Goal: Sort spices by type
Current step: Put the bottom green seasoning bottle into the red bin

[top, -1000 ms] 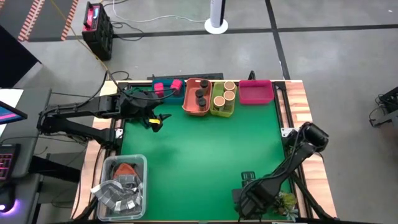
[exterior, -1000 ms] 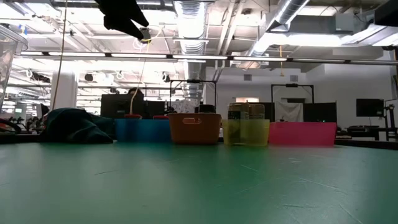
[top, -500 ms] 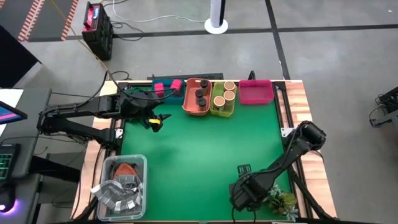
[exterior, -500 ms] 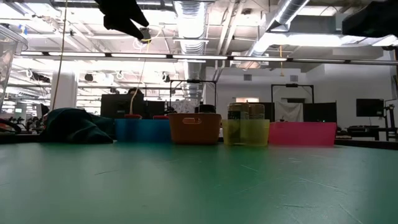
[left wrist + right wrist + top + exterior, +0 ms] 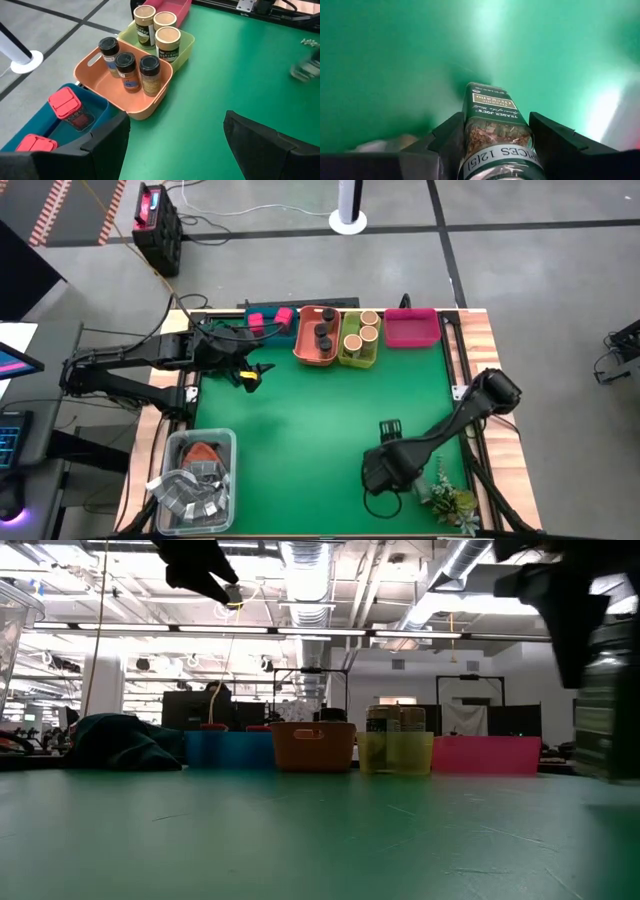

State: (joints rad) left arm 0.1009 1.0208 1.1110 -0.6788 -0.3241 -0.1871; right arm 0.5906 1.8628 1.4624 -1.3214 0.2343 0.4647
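I have a green-labelled spice jar (image 5: pixel 492 135) pinched in the right end effector (image 5: pixel 492 142), lifted over the near part of the desk (image 5: pixel 320 420); my left end effector (image 5: pixel 175 145) hangs spread beside the orange tray (image 5: pixel 97 82); I judge this the carry step; next I must reach the empty pink tray (image 5: pixel 411 330).

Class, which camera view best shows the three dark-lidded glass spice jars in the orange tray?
The left wrist view: the three dark-lidded glass spice jars stand close, lids and labels visible. The high view shows only small dark lids; the low view hides them behind the orange tray; the right wrist view misses them.
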